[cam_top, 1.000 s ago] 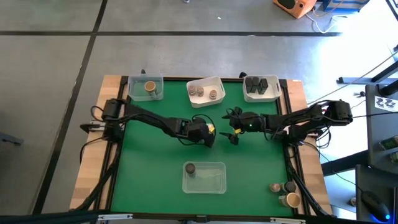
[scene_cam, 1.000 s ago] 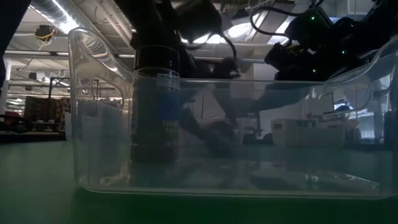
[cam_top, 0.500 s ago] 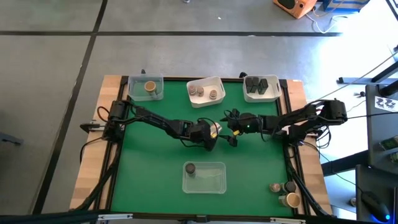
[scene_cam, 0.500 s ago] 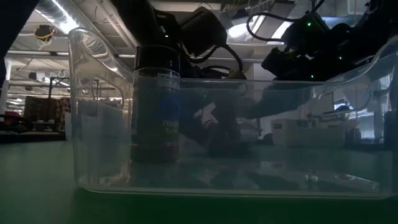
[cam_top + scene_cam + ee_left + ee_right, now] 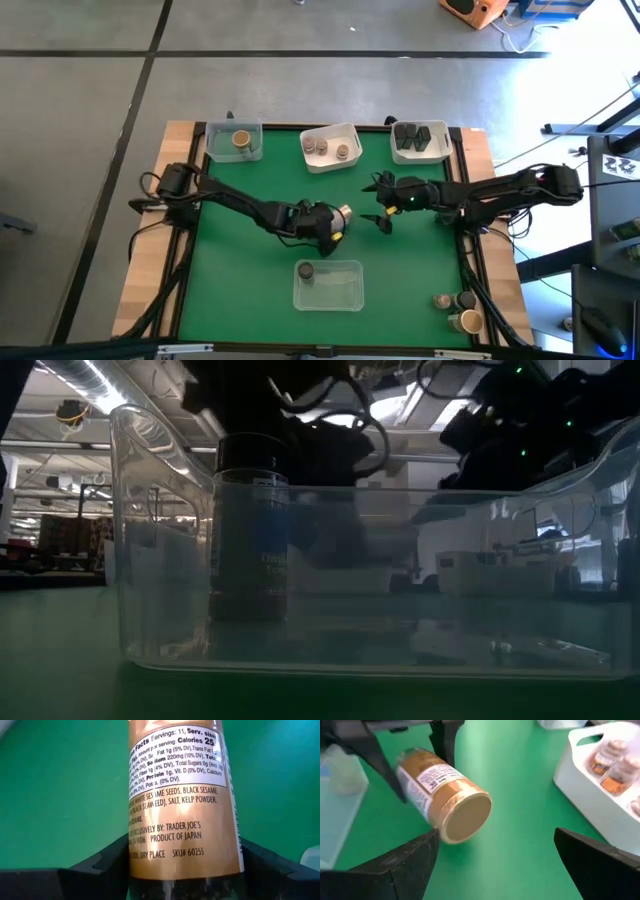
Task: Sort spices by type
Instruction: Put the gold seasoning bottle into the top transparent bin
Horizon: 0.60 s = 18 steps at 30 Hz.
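Two thin black jointed arms, loose black cables looped along each. Left pincer (image 5: 333,222): matte black, yellow marking near its tip. Right pincer (image 5: 383,203): black, angular fingers (image 5: 402,862), small green light behind it.

A green table top (image 5: 240,270) edged in pale wood carries four trays: a clear tray (image 5: 234,142) at the far left, a white tray (image 5: 331,147) mid-back, another white tray (image 5: 420,141) at the right, and a clear bin (image 5: 328,285) near the front. Three loose jars (image 5: 455,310) stand at the front right corner.
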Available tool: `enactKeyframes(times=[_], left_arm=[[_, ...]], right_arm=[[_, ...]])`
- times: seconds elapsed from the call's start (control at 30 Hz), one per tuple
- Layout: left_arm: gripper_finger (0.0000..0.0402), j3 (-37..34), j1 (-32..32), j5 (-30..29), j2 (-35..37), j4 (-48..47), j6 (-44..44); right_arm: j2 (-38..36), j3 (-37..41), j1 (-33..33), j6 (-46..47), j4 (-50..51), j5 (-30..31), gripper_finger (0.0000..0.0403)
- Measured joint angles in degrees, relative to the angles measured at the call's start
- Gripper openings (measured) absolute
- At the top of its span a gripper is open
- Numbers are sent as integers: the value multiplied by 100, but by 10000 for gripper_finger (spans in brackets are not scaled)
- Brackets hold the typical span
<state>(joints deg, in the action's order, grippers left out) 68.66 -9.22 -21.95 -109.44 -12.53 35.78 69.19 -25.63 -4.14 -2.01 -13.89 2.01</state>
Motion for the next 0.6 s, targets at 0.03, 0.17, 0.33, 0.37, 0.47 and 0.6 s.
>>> enactKeyframes(times=[0.03, 0.17, 0.33, 0.37, 0.47, 0.6], left_arm=[[264, 1, -76, -147, 43, -158, -19], [264, -27, -384, -643, 228, -726, -171], [264, -589, -621, -749, 789, -529, -191], [264, -784, -646, -804, 929, -425, -165], [264, -1453, -650, -958, 1441, 230, -144], [264, -2394, -552, -973, 2004, 1461, -336]], right_arm=[[-109, 0, 0, 1, 51, -18, 392], [-369, -2, 0, 32, 126, -59, 392], [-372, -2, 0, 408, 113, -60, 392], [-370, -2, 0, 474, 103, -58, 392], [-370, -2, 0, 502, -91, 20, 392], [-290, -2, -2, 475, -772, 34, 392]])
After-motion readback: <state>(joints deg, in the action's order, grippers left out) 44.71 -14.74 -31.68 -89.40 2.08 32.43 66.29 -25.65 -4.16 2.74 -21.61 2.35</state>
